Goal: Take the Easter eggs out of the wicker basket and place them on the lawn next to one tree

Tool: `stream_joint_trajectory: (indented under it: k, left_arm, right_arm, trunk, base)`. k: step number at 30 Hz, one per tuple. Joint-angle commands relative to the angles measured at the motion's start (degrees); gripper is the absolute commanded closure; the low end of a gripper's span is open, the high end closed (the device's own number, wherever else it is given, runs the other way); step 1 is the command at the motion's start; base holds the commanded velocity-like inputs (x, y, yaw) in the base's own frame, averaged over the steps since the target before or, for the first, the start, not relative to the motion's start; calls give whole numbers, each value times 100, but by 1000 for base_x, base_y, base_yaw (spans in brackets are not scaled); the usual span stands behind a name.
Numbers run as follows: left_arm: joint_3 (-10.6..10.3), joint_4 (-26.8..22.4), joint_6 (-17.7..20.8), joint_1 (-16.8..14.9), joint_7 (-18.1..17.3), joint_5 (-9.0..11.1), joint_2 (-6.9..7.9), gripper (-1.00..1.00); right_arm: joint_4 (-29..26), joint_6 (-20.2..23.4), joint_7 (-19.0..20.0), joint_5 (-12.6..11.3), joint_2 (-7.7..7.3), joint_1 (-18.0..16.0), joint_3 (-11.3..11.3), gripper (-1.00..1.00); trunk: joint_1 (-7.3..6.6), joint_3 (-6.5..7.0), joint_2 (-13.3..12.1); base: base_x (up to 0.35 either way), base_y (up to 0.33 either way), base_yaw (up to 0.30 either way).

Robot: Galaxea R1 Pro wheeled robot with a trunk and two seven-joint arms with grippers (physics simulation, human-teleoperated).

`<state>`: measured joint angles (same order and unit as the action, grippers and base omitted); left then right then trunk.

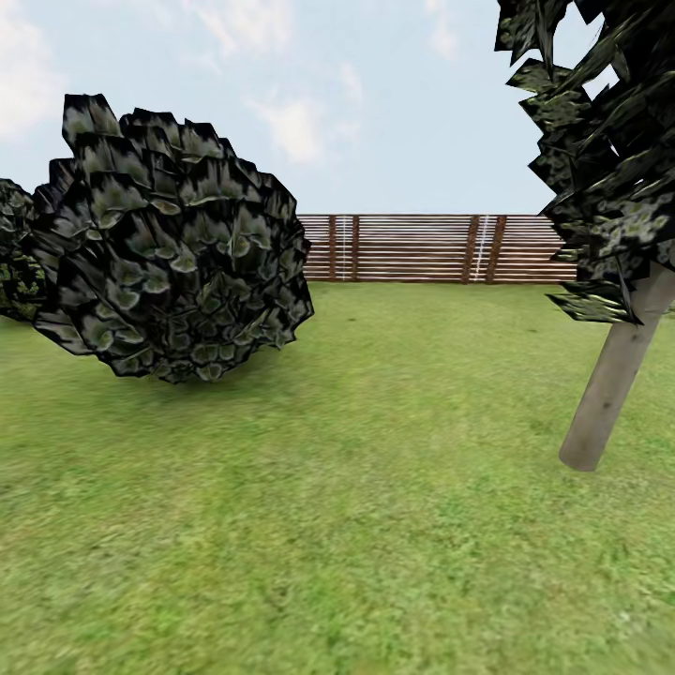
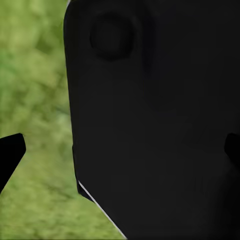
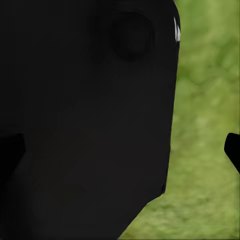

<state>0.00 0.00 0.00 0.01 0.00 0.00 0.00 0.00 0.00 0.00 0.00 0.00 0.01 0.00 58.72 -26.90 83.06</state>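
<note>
From my head I looked over the lawn [image 1: 375, 525] to a round dark bush [image 1: 169, 244] on my left, the leaning pale trunk of the tree [image 1: 614, 375] on my right, and the slatted fence [image 1: 422, 248] behind them. At my left wrist, my left claw [image 2: 120, 150] showed two dark fingertips [image 2: 10, 155] set far apart, spread, a black body between them over blurred grass. My right wrist showed my right claw [image 3: 120, 150] likewise spread, one fingertip [image 3: 232, 150] over grass
</note>
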Motion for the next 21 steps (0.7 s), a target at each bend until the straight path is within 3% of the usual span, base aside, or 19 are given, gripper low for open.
stream_joint_trajectory:
  k: [1, 12, 21]
  left_arm:
    - [0, 0, 0, -1, 0, 0, 0, -100]
    - [18, -253, -89, -10, -12, 58, 49, -100]
    - [9, -578, -88, -10, -9, 61, 52, -100]
  right_arm:
    - [0, 0, 0, 0, 0, -1, 0, -100]
    - [-47, -107, 29, 19, -3, -330, 30, -100]
    - [-123, -110, 26, 10, 8, -335, 17, -100]
  trunk:
    - [0, -3, 2]
    - [0, -3, 2]
    - [0, -3, 2]
  base:
    - [0, 0, 0]
    - [0, 0, 0]
    - [0, 0, -8]
